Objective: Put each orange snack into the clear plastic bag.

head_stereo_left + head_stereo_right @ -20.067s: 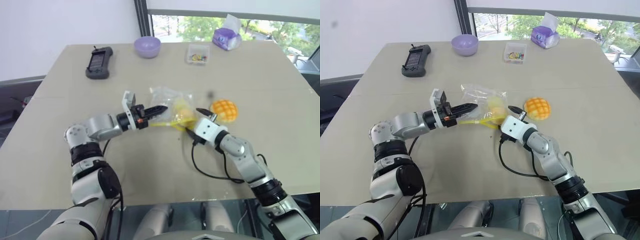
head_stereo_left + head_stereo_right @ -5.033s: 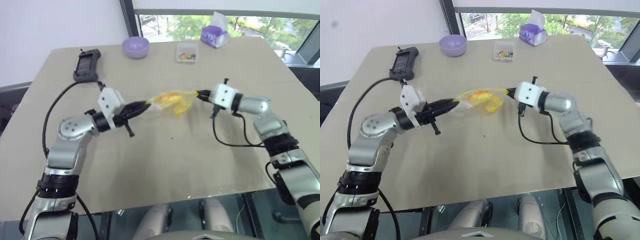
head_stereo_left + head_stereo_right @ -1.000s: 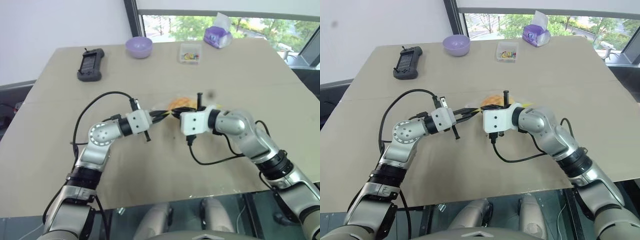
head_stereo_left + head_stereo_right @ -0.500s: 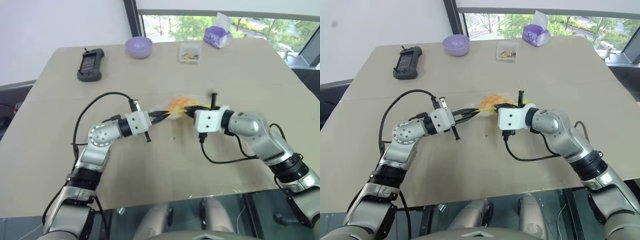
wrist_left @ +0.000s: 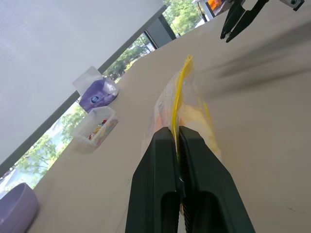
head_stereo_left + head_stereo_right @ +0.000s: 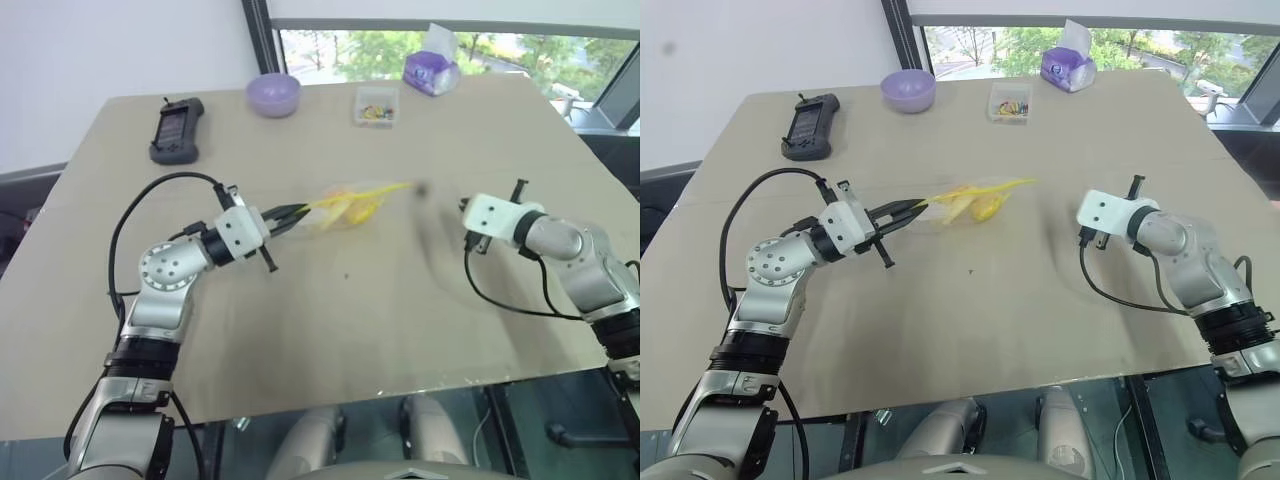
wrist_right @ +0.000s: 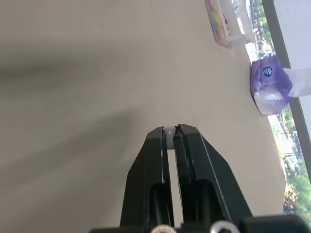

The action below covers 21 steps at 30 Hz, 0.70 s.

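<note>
Since a second ago the right gripper has swung away from the bag and now sits well apart, fingers closed on nothing. Left gripper pinches the bag's yellow zip strip, holding it above the worktop, snacks inside.

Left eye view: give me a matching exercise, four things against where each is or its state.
Things:
1. clear plastic bag
2. right pincer
3. purple bowl
4. black handheld device

States:
A. shut, holding nothing
B. far table edge, beside the small clear box
C. gripped at its yellow strip by the left pincer
D. far left of the table

Pairs: 1-C, 2-A, 3-B, 4-D
</note>
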{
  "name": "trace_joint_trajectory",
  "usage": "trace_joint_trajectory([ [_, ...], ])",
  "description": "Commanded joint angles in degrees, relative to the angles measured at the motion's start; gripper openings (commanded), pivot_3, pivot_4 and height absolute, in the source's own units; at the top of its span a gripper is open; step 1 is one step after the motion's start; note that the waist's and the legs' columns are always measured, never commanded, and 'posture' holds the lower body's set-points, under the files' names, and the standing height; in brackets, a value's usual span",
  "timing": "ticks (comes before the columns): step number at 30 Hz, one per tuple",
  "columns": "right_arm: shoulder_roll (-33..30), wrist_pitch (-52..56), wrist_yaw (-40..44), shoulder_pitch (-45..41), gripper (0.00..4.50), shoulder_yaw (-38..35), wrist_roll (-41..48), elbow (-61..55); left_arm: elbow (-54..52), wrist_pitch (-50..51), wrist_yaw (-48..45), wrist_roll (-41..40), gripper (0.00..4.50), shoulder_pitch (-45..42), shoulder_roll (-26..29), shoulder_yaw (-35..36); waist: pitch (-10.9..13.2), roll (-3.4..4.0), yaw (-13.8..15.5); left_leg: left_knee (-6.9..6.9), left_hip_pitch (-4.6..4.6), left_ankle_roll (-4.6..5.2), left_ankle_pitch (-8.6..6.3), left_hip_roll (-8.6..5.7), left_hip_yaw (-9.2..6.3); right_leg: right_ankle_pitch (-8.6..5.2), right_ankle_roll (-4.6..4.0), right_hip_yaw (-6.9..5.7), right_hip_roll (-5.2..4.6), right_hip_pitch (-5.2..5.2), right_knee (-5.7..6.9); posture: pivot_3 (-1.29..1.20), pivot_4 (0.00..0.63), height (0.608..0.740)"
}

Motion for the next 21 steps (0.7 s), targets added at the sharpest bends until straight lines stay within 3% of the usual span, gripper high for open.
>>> trace_joint_trajectory([
  [1, 1.0, 0.2, 0.5, -0.3, 0.03, -2.4, 1.7, -3.9, -1.7, -0.3, -0.1, -0.9, 0.0, 0.3, 0.0, 0.7, 0.0, 0.0, 0.1, 0.0, 0.0, 0.0, 0.0, 0.0, 0.0, 0.0, 0.0, 0.0, 0.0, -0.01, 0.0, 0.0, 0.15, 0.74],
  [14, 3.9, 1.5, 2.1, 1.0, 0.03, -3.3, 3.5, -7.7, -2.1, -0.9, -0.3, 0.2, 0.0, 0.9, -0.6, -0.2, 0.0, 0.0, 0.3, 0.0, -0.01, 0.0, 0.0, -0.01, -0.02, 0.0, 0.0, -0.02, 0.0, -0.01, 0.01, 0.0, 0.15, 0.74],
  [19, 0.6, 6.2, -0.6, -0.2, 0.03, -6.5, 0.4, -2.4, -2.3, -0.8, -0.4, 0.3, 0.0, 1.0, -0.7, -0.3, 0.0, 0.0, 0.3, 0.01, -0.02, 0.0, 0.0, -0.01, -0.02, 0.0, 0.0, -0.02, 0.0, -0.01, 0.0, 0.0, 0.15, 0.74],
  [20, -0.5, 5.8, -1.6, -0.1, 0.75, -6.9, -0.4, -1.4, -2.4, -0.8, -0.5, 0.3, 0.0, 1.1, -0.7, -0.4, 0.0, 0.0, 0.6, 0.02, -0.02, 0.0, 0.0, -0.02, -0.02, 0.0, 0.0, -0.02, -0.01, -0.01, 0.0, 0.0, 0.15, 0.74],
  [21, -1.2, 5.0, -2.7, 0.1, 1.11, -7.1, -1.0, -1.0, -2.4, -0.7, -0.5, 0.3, 0.0, 1.2, -0.8, -0.4, 0.0, 0.0, 0.7, 0.02, -0.04, 0.0, 0.0, -0.04, -0.04, 0.0, 0.0, -0.04, -0.02, -0.01, 0.0, 0.0, 0.15, 0.74],
])
